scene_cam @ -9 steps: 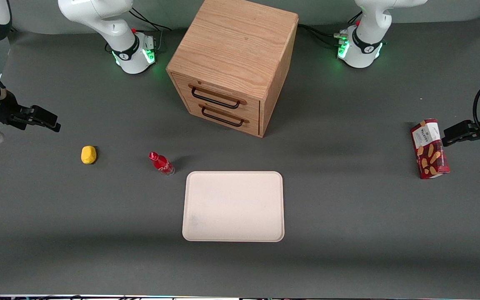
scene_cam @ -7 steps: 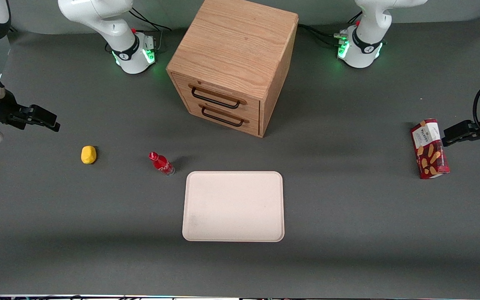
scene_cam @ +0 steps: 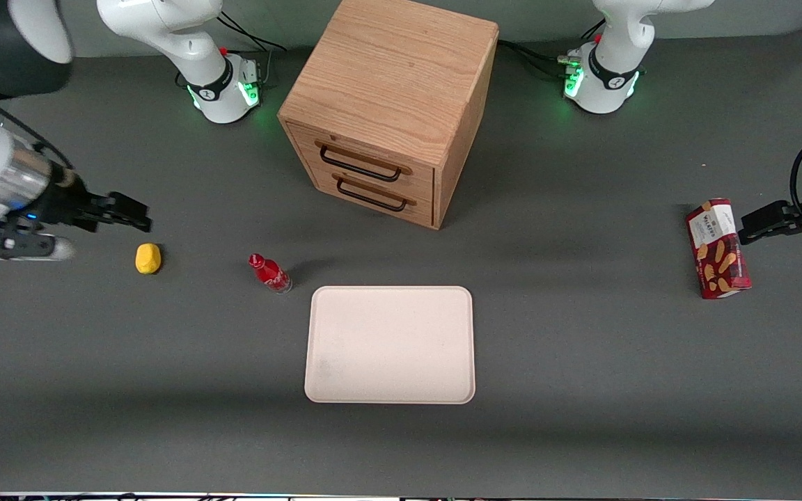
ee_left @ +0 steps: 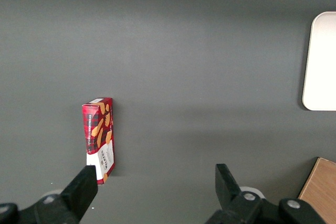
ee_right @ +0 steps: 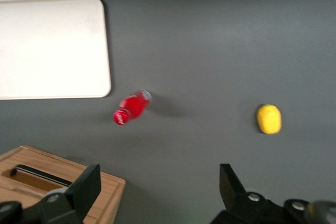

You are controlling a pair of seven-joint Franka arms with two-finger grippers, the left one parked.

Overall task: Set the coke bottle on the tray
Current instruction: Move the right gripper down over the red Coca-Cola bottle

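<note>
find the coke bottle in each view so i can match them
Front view: coke bottle stands on the table beside the tray, between it and the yellow object.
Right wrist view: coke bottle beside the tray's corner.
Left wrist view: not in it.
Shared landmark: the tray.

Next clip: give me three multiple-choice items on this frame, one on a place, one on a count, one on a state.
1. Where is the coke bottle?
A. on the tray
B. on the table, near a corner of the tray
C. in a drawer

2. How many handles show on the wooden cabinet?
A. one
B. two
C. four

3. The gripper, above the table near the yellow object, is:
A. open, empty
B. shut on the bottle
C. holding the snack box

Answers: 1 B, bottle stands off the rim; 2 B, two black handles; 3 A, fingers apart.
</note>
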